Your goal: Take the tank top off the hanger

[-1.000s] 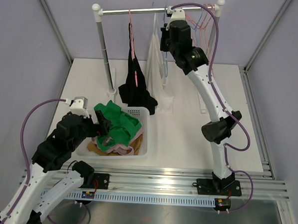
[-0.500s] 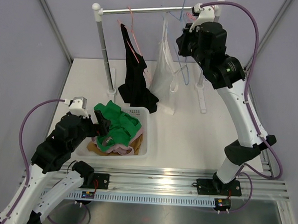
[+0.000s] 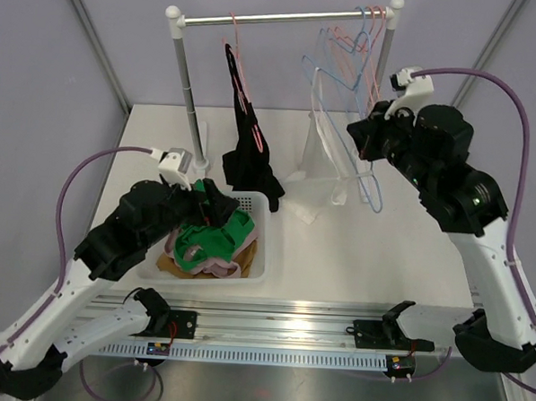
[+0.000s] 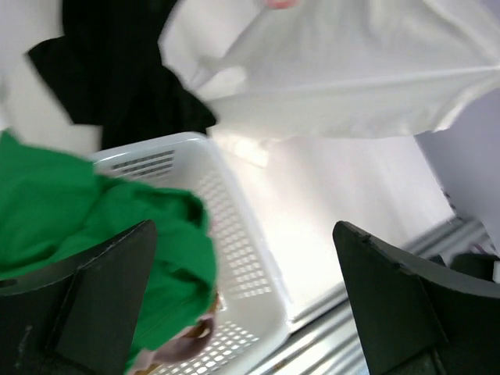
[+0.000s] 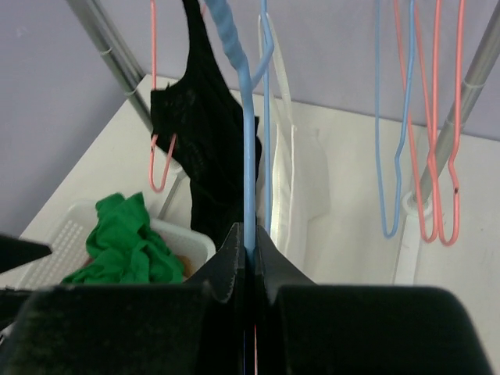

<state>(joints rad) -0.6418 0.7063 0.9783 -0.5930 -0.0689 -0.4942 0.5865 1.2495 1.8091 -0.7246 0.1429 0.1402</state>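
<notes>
Bench [image 3: 355, 259] noted, rail [image 3: 259, 19] at upper centre. White tank top [image 3: 322, 163] is seen right of centre in the overhead view, draped on the blue hanger [image 5: 249, 156], off the rail. The hanger wire is clenched in the right pincer [image 5: 248, 242]. The left pincer [image 4: 244, 230] is held released over the basket [image 3: 265, 250]. Risk judged: the thin wire could be twisted in the clench, or a strap snagged, if the cloth is pulled sideways.

We see our left tool [image 4: 244, 234] with its dark jaws standing wide apart at the lower corners. Between them sits the white basket [image 4: 160, 147], a green garment [image 4: 94, 226] heaped in its left side. Beyond its rim, a black garment [image 4: 117, 70] and the white tank top [image 4: 351, 70] drape above the pale table [image 4: 344, 187].
</notes>
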